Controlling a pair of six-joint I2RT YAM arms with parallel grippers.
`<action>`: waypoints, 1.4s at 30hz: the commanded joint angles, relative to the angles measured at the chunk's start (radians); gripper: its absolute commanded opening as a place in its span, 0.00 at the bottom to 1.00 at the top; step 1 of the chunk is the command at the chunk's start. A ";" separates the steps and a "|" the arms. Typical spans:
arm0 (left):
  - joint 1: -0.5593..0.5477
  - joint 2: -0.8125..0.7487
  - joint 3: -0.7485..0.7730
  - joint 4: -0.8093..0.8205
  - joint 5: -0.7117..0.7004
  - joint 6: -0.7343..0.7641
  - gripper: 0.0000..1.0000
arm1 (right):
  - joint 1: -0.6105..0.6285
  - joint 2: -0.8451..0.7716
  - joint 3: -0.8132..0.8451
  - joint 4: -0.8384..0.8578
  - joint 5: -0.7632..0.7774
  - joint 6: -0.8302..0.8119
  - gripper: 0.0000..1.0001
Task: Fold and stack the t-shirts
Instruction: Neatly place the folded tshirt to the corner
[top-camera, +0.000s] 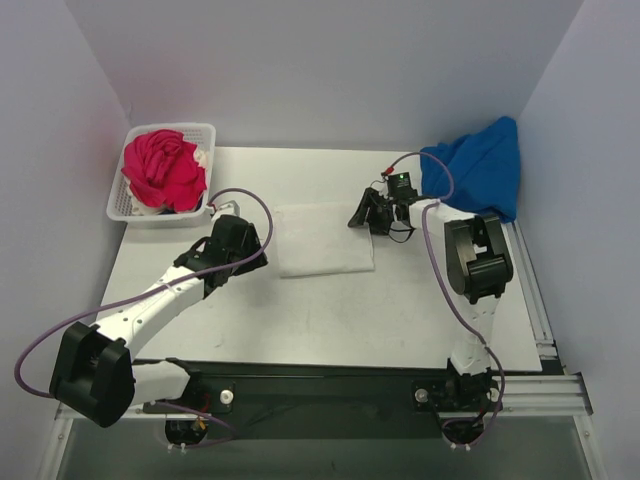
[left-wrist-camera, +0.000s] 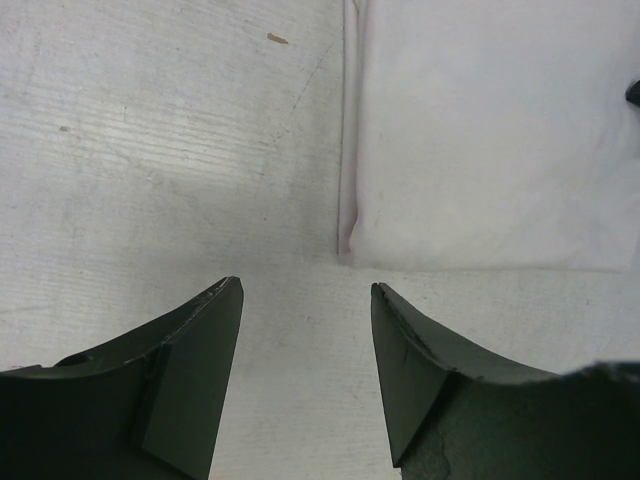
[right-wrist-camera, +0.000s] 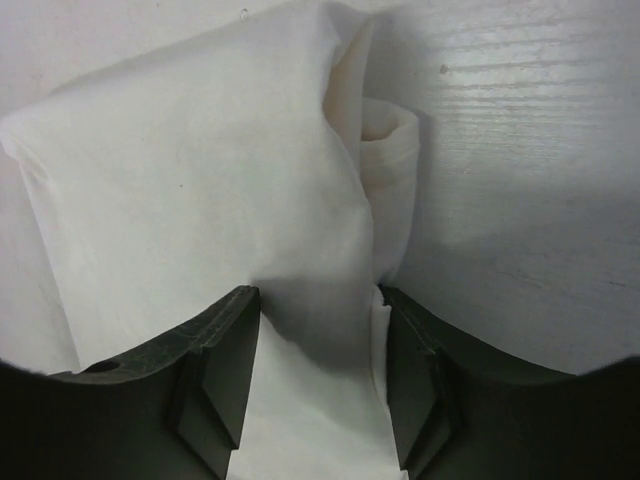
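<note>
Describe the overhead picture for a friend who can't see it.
A folded white t-shirt lies in the middle of a table, with a robot's left gripper beside its left edge and the right gripper at its far right corner. A basket at the far left holds a pink t-shirt; a blue t-shirt lies heaped at the far right.

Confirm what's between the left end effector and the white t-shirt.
Only bare table. In the left wrist view the left end effector sits open, short of the white t-shirt corner, with nothing between them.
</note>
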 joint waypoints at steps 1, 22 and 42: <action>0.008 -0.031 0.001 0.029 0.011 -0.009 0.65 | 0.033 0.072 0.005 -0.169 0.030 -0.040 0.49; 0.009 -0.040 -0.020 0.066 0.014 -0.014 0.65 | -0.034 -0.236 -0.118 -0.613 0.448 -0.182 0.00; 0.003 -0.074 0.003 0.004 0.046 -0.015 0.65 | -0.338 -0.167 -0.005 -0.810 1.039 -0.188 0.00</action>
